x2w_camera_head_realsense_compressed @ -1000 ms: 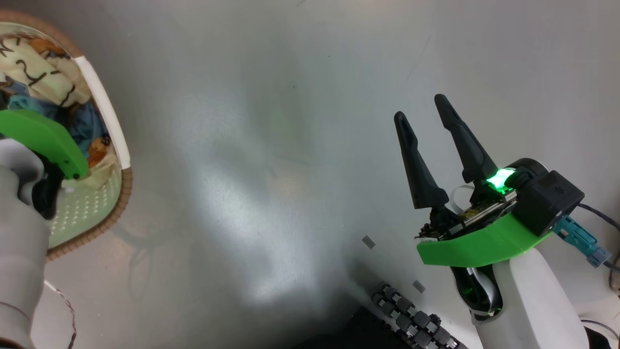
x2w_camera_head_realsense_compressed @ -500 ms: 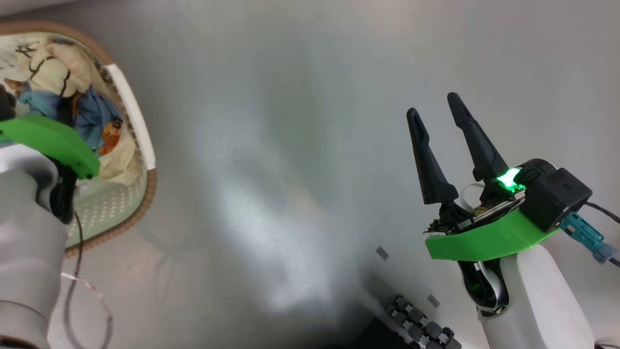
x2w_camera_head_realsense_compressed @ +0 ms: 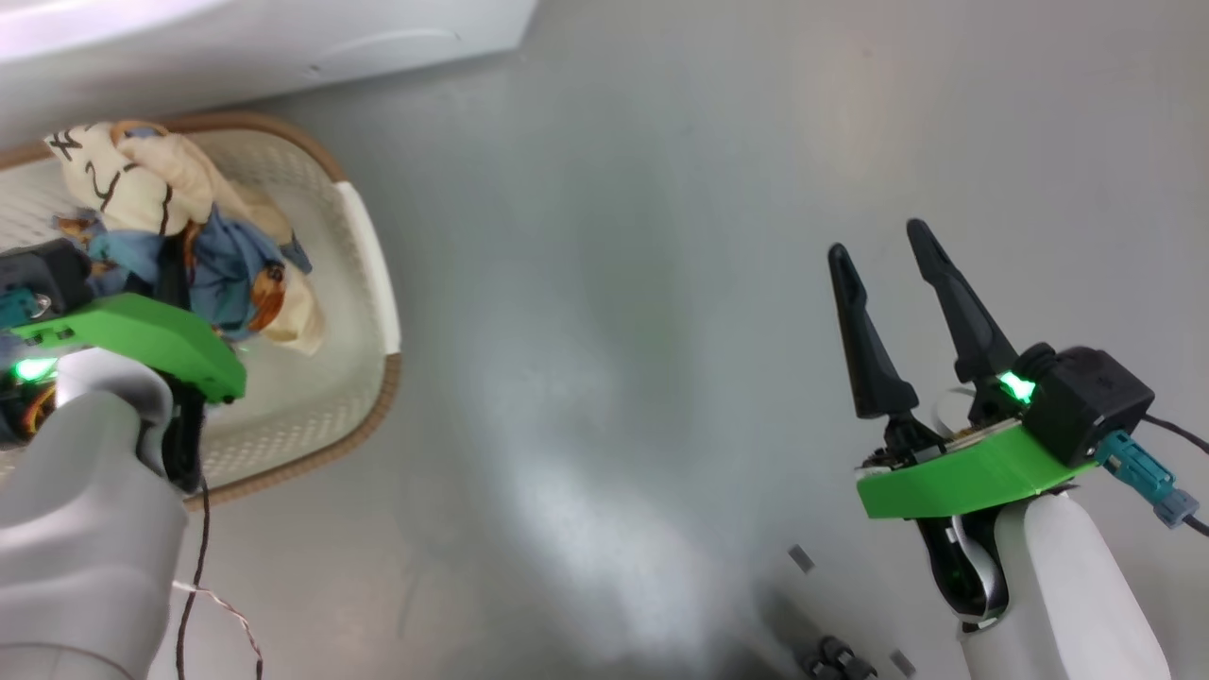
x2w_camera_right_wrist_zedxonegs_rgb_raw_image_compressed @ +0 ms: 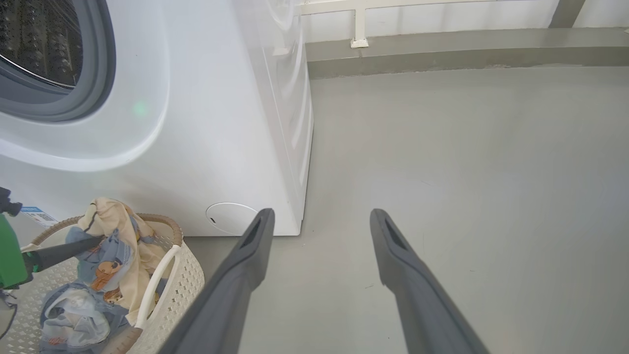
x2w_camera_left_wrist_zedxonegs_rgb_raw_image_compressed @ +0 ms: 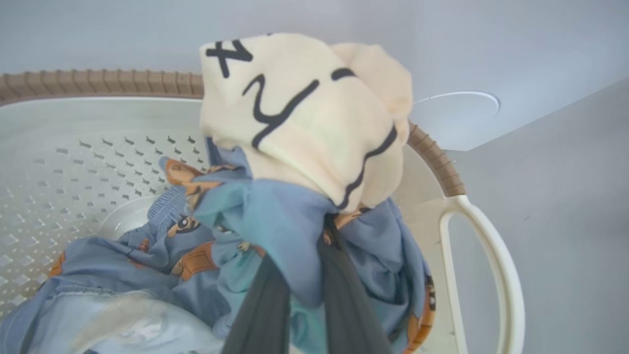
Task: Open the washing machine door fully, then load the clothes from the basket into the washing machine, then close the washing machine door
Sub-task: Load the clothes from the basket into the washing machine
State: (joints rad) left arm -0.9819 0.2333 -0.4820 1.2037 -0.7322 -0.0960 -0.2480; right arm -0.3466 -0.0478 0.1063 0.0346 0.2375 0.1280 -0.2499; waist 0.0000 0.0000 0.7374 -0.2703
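- Step 1 (door): the drum opening (x2w_camera_right_wrist_zedxonegs_rgb_raw_image_compressed: 44, 54) of the washing machine (x2w_camera_right_wrist_zedxonegs_rgb_raw_image_compressed: 221, 128) is seen uncovered, so the door is judged open already. Whether fully cannot be told.
- Step 2 (loading) is judged barely begun: no fabric can be made out in the part of the drum shown.
- The left gripper (x2w_camera_left_wrist_zedxonegs_rgb_raw_image_compressed: 324, 231) is clamped on the clothes (x2w_camera_left_wrist_zedxonegs_rgb_raw_image_compressed: 300, 137), blue fabric w/ a cream patch. They are held up over the basket (x2w_camera_head_realsense_compressed: 370, 283) at far left, just in front of the machine, w/ lower folds hanging inside.
- A second bundle (x2w_camera_right_wrist_zedxonegs_rgb_raw_image_compressed: 73, 314) is seen lying on the basket bottom.
- The right gripper (x2w_camera_head_realsense_compressed: 876, 239) is held w/ fingers wide apart and nothing btwn them, over the floor (x2w_camera_head_realsense_compressed: 614, 236) at right, well apart from the basket.
- Left to do: both bundles to be loaded, door to be shut.
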